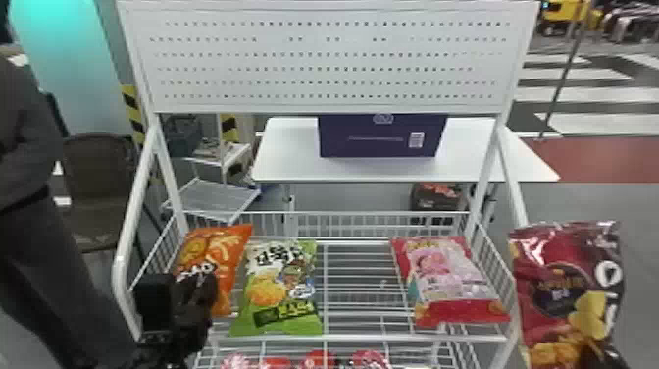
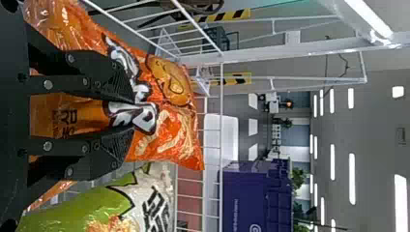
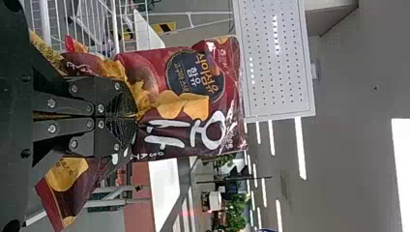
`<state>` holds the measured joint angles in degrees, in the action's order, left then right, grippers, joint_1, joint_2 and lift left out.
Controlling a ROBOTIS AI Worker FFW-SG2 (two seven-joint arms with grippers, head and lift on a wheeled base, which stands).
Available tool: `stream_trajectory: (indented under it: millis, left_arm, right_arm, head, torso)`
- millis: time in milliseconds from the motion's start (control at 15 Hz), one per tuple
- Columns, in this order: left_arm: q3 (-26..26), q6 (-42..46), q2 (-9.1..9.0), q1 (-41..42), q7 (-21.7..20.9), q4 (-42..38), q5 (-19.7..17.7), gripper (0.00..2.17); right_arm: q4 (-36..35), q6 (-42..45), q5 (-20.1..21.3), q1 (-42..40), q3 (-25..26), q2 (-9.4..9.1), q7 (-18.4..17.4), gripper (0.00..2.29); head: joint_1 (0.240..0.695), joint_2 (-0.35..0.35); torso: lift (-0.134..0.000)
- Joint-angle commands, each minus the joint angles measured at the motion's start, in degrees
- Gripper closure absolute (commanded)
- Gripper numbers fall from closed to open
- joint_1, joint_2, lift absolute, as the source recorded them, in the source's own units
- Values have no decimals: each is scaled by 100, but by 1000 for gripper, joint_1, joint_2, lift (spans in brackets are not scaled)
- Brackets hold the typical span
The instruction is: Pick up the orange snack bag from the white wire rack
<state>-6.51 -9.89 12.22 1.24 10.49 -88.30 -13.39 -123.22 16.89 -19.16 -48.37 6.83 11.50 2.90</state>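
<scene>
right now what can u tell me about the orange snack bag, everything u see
The orange snack bag is a puffed, glossy packet of what looks like thin plastic film, with creases, a golden rounded figure, pale curled snack shapes and bold white, dark-edged lettering. It sits in the left part of the white wire rack, roughly upright and leaning back, close beside the green snack bag. The left end effector is at its printed front, though how firmly it holds is unclear.

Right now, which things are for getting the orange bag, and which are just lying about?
For the job:
- orange snack bag
- white wire rack
- left gripper, at the orange bag

Not for it:
- green bag and pink bag, on the rack
- purple box, on the table behind
- dark red bag, held by the right gripper
</scene>
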Motion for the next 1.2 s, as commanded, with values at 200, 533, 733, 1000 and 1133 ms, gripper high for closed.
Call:
stream_trajectory:
  millis: [200, 533, 733, 1000, 1133]
  left_arm:
    - [308, 184, 26, 1133, 103, -1629, -24, 2142]
    - [686, 448, 210, 3066, -56, -3651, -261, 2142]
    - [695, 1538, 360, 3945, 23, -3914, -393, 2142]
    - [739, 2329, 351, 4385, -12, -3791, -446, 2142]
    - [774, 2311, 360, 4385, -21, -3774, -463, 2142]
  right_arm:
    - [52, -16, 9, 29, -24, 19, 0, 2189]
    - [70, -16, 9, 47, -33, 19, 0, 2189]
    - [96, -16, 9, 47, -42, 19, 0, 2189]
    - [87, -16, -9, 38, -42, 37, 0, 2189]
    - [79, -16, -9, 38, -42, 37, 0, 2189]
  head:
    - [499, 0]
    - [499, 0]
    - [499, 0]
    - [499, 0]
    - [499, 0]
  torso:
    - [0]
    - [0]
    - [0]
    - [0]
    - [0]
